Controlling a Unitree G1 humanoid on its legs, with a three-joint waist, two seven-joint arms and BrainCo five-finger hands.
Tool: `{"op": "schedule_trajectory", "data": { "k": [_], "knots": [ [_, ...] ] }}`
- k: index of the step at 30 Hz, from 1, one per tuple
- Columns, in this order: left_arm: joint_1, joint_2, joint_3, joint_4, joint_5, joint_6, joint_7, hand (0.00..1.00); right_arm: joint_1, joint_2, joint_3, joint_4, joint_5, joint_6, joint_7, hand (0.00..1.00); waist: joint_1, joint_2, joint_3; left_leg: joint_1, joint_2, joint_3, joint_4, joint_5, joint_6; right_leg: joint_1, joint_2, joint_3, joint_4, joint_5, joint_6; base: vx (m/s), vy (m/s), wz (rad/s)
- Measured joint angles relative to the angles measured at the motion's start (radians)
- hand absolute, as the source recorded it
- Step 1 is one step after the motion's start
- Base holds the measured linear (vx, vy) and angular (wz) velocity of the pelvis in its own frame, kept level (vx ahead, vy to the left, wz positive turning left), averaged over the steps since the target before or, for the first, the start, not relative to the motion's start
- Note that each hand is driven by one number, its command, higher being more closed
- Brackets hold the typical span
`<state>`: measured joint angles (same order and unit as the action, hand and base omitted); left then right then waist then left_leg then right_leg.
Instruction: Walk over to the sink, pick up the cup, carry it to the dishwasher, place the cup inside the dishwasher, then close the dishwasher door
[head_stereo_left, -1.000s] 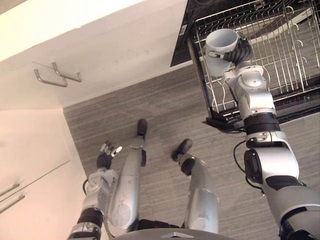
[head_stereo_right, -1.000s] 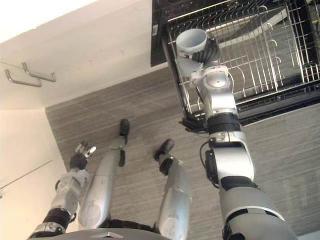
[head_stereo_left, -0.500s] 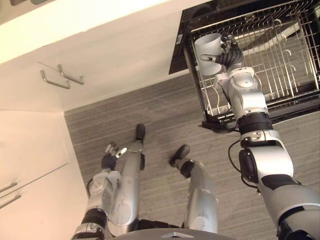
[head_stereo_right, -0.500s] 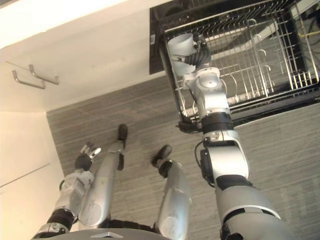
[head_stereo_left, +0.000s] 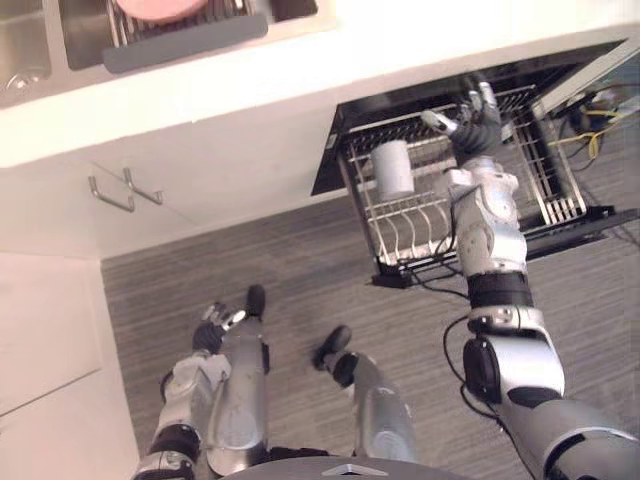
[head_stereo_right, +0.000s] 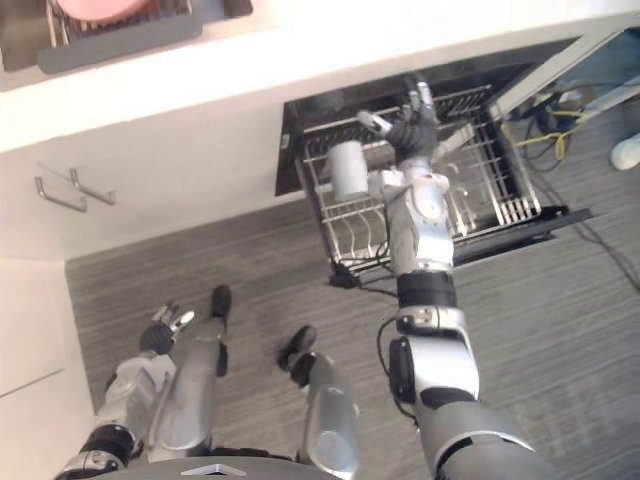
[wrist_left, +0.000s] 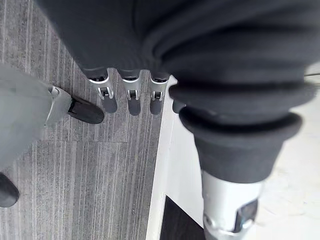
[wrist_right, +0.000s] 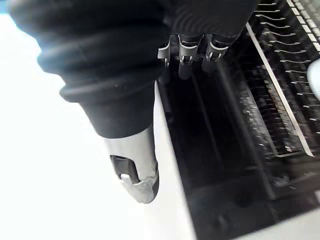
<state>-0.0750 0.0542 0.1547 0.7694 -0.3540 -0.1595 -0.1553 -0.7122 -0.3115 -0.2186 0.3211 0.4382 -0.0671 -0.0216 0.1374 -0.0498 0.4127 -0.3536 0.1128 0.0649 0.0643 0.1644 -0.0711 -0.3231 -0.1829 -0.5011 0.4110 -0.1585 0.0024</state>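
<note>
The left hand (head_stereo_left: 208, 336) is held low over the grey striped floor (head_stereo_left: 300, 260), its fingers loosely straight and nothing grasped. Farther out, the right hand (head_stereo_left: 474, 128) is raised over the pulled-out silver wire rack (head_stereo_left: 400, 225) of the black dishwasher (head_stereo_left: 335, 150), fingers spread and empty. The pale grey cylindrical cup (head_stereo_left: 393, 169) is seen lying in that rack, near the hand but apart from it. Beyond, a pink round dish (head_stereo_left: 160, 6) is seen in the sink.

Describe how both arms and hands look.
The right arm and left arm are silver-grey rounded shells with black bands at the joints. The right hand and left hand have silver fingers with dark tips, a separate thumb, and a dark ribbed cover over wrist and back.
</note>
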Motion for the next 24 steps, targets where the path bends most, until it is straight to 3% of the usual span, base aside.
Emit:
{"op": "schedule_trajectory", "data": {
  "k": [7, 10, 11, 12, 13, 14, 17, 20, 24],
  "knots": [
    [0.138, 0.000, 0.036, 0.108, -0.088, -0.001, 0.034, 0.00, 0.340, 0.155, -0.058, -0.400, -0.084, -0.149, 0.046, 0.00, -0.031, 0.002, -0.110, 0.110, -0.011, -0.012, -0.051, -0.009, -0.004, 0.115, 0.010, -0.010, -0.044, -0.017, 0.026, 0.11, -0.041, 0.06],
    [0.185, -0.025, 0.145, 0.170, -0.185, 0.000, -0.004, 0.00, 0.443, 0.184, -0.063, -0.468, -0.110, -0.197, 0.093, 0.00, -0.039, 0.014, -0.132, 0.119, -0.030, -0.038, -0.006, -0.040, 0.001, 0.165, -0.011, -0.051, -0.030, -0.038, 0.034, 0.03, 0.002, 0.37],
    [0.209, -0.030, 0.176, 0.200, -0.239, 0.006, -0.035, 0.00, 0.477, 0.184, -0.070, -0.468, -0.113, -0.202, 0.116, 0.00, -0.045, 0.020, -0.135, 0.125, -0.038, -0.030, 0.035, -0.063, 0.018, 0.209, -0.024, -0.078, -0.028, -0.048, 0.041, 0.01, 0.037, 0.67],
    [0.222, -0.031, 0.187, 0.216, -0.255, 0.009, -0.049, 0.00, 0.491, 0.184, -0.078, -0.467, -0.112, -0.202, 0.126, 0.00, -0.053, 0.025, -0.136, 0.123, -0.036, -0.003, 0.057, -0.085, 0.038, 0.241, -0.030, -0.100, -0.030, -0.051, 0.045, -0.03, 0.052, 0.95],
    [0.247, -0.030, 0.202, 0.244, -0.279, 0.012, -0.075, 0.00, 0.518, 0.180, -0.109, -0.468, -0.110, -0.202, 0.147, 0.00, -0.066, 0.032, -0.139, 0.131, -0.002, 0.107, 0.115, -0.135, 0.080, 0.306, -0.041, -0.151, -0.046, -0.056, 0.053, 0.01, 0.051, 1.24],
    [0.273, -0.033, 0.198, 0.258, -0.284, 0.012, -0.098, 0.00, 0.538, 0.156, -0.145, -0.469, -0.109, -0.206, 0.155, 0.00, -0.082, 0.048, -0.152, 0.132, 0.046, 0.208, 0.177, -0.153, 0.080, 0.361, -0.045, -0.205, -0.057, -0.059, 0.072, 0.02, 0.058, 1.31],
    [0.311, -0.048, 0.195, 0.264, -0.242, -0.004, -0.100, 0.00, 0.545, 0.098, -0.189, -0.470, -0.074, -0.214, 0.192, 0.00, -0.069, 0.065, -0.169, 0.137, 0.045, 0.235, 0.225, -0.166, 0.077, 0.387, -0.081, -0.226, -0.031, -0.074, 0.102, 0.04, 0.123, 0.58],
    [0.328, -0.047, 0.177, 0.263, -0.093, -0.048, -0.047, 0.00, 0.541, 0.095, -0.190, -0.471, -0.070, -0.213, 0.227, 0.00, -0.067, 0.065, -0.170, 0.137, 0.037, 0.244, 0.275, -0.213, 0.086, 0.392, -0.103, -0.201, -0.018, -0.075, 0.114, -0.01, 0.127, -0.09],
    [0.322, -0.004, 0.082, 0.251, 0.105, -0.061, 0.049, 0.00, 0.564, 0.094, -0.200, -0.471, -0.068, -0.212, 0.220, 0.00, -0.095, 0.053, -0.207, 0.119, 0.003, 0.269, 0.386, -0.308, 0.118, 0.387, -0.190, -0.174, 0.059, -0.107, 0.169, -0.01, 0.143, -0.06]
  ]
}}
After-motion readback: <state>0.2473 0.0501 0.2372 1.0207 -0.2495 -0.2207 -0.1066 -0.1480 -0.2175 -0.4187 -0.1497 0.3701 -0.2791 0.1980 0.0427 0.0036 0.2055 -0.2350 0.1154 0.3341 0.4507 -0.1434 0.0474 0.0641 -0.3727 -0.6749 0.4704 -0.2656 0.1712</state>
